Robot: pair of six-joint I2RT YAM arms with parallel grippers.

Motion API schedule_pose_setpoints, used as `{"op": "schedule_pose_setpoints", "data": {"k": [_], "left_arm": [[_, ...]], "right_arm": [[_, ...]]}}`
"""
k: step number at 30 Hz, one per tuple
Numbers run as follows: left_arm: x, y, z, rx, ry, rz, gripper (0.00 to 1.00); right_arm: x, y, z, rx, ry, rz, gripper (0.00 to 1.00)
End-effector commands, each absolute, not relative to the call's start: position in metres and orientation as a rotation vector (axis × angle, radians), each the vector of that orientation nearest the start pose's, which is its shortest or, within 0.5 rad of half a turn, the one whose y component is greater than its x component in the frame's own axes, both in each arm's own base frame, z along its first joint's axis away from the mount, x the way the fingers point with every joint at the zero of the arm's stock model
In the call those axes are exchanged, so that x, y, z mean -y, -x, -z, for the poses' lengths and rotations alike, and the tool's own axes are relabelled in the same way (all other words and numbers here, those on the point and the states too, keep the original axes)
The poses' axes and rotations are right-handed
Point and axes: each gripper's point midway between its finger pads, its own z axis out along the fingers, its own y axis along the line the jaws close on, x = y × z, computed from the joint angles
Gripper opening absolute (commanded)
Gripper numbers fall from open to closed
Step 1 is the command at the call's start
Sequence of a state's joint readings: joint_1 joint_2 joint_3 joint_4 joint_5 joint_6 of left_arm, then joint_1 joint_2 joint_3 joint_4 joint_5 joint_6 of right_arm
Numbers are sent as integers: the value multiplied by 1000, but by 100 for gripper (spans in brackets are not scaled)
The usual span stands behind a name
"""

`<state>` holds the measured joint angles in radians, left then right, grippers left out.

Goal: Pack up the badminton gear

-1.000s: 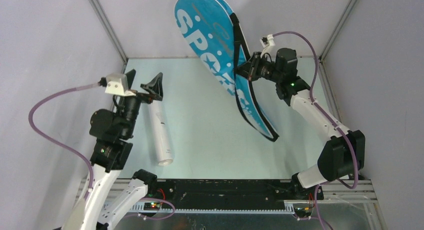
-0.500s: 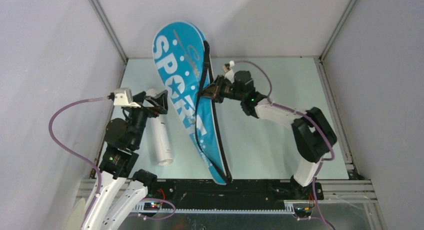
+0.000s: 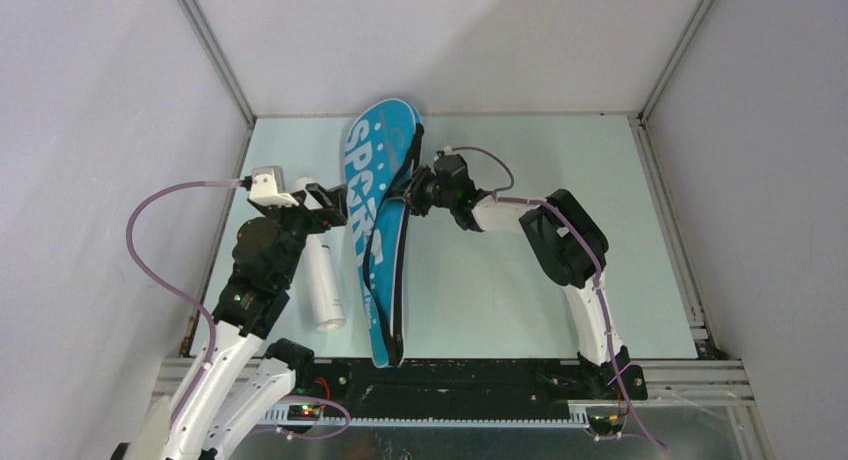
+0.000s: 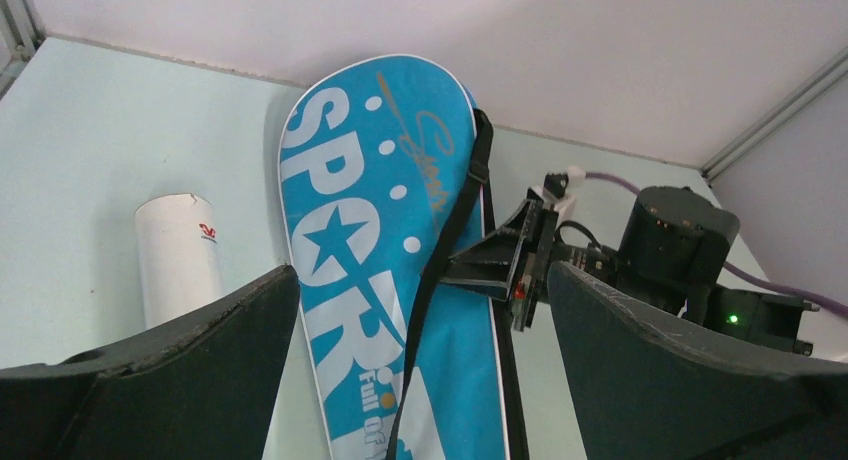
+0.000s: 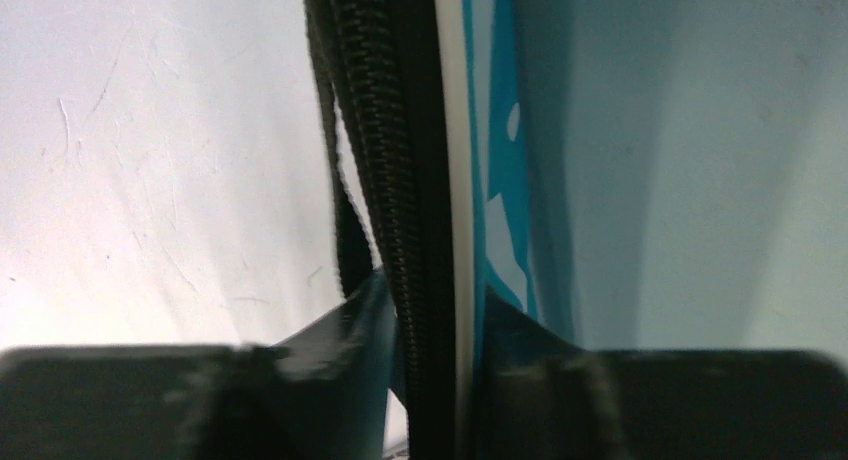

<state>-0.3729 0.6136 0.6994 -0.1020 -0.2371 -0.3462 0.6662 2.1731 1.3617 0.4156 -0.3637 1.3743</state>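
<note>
The right fingers (image 5: 345,330) are clamped on the zipped edge of the blue racket bag (image 3: 368,195). The bag stands on its edge on the bench (image 3: 520,290) and stretches away to both sides of them. The left fingers (image 4: 190,370) are wide apart and empty, with the bag just ahead of them and the white tube (image 4: 178,250) just beyond one of them. I judge the bag is being set down. The next move calls for the right fingers to let the bag down flat and release it.
</note>
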Motion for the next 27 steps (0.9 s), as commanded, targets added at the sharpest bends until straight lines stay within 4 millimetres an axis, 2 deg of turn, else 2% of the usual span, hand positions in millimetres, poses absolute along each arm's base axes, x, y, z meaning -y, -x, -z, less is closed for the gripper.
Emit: {"op": "schedule_pose_setpoints", "data": {"k": [1, 2, 5, 6, 7, 8, 9, 10, 11, 12, 14, 17, 18, 19, 20, 21, 22, 23, 24, 25, 26, 27], "left_arm": [[73, -283, -306, -1573, 221, 353, 100], [71, -283, -305, -1574, 225, 343, 100], [65, -283, -305, -1580, 241, 307, 100], [63, -283, -305, -1579, 246, 296, 100], [62, -282, -305, -1578, 247, 293, 100], [61, -283, -305, -1578, 248, 286, 100], [61, -282, -305, -1581, 248, 281, 100], [60, -282, -305, -1581, 250, 274, 100], [59, -282, -303, -1587, 252, 266, 100], [56, -283, -304, -1587, 258, 252, 100], [54, -283, -302, -1594, 261, 234, 100], [51, -284, -301, -1603, 264, 205, 100], [50, -285, -302, -1606, 261, 196, 100], [49, -285, -302, -1607, 261, 185, 100], [48, -286, -300, -1612, 260, 176, 100], [46, -286, -300, -1612, 265, 162, 100], [45, -287, -299, -1615, 266, 153, 100], [42, -287, -298, -1613, 278, 137, 100], [40, -287, -296, -1616, 284, 130, 100], [39, -287, -296, -1615, 292, 122, 100], [39, -287, -293, -1620, 291, 120, 99], [39, -287, -293, -1622, 291, 120, 99]], "right_arm": [[-456, -412, -138, -2230, -281, -1562, 38], [-455, -411, -134, -2250, -234, -1519, 49], [-438, -417, -124, -2290, -211, -1385, 63], [-426, -418, -111, -2327, -221, -1298, 72], [-415, -423, -112, -2321, -210, -1250, 76], [-401, -424, -101, -2352, -238, -1166, 86], [-389, -428, -103, -2344, -222, -1114, 93], [-374, -427, -92, -2376, -248, -1028, 98], [-361, -430, -95, -2368, -220, -972, 99], [-345, -429, -84, -2400, -237, -876, 99], [-316, -429, -81, -2411, -209, -718, 99], [-269, -424, -83, -2422, -145, -463, 99], [-254, -427, -91, -2393, -154, -384, 99], [-239, -422, -86, -2405, -139, -317, 99], [-225, -423, -99, -2363, -162, -270, 99], [-214, -419, -96, -2352, -161, -241, 99], [-200, -421, -117, -2289, -194, -224, 99], [-190, -416, -115, -2270, -201, -204, 99], [-174, -417, -139, -2195, -236, -192, 99], [-158, -413, -136, -2170, -252, -143, 99], [-140, -411, -160, -2097, -286, -139, 99], [-125, -405, -158, -2069, -314, -108, 99]]}}
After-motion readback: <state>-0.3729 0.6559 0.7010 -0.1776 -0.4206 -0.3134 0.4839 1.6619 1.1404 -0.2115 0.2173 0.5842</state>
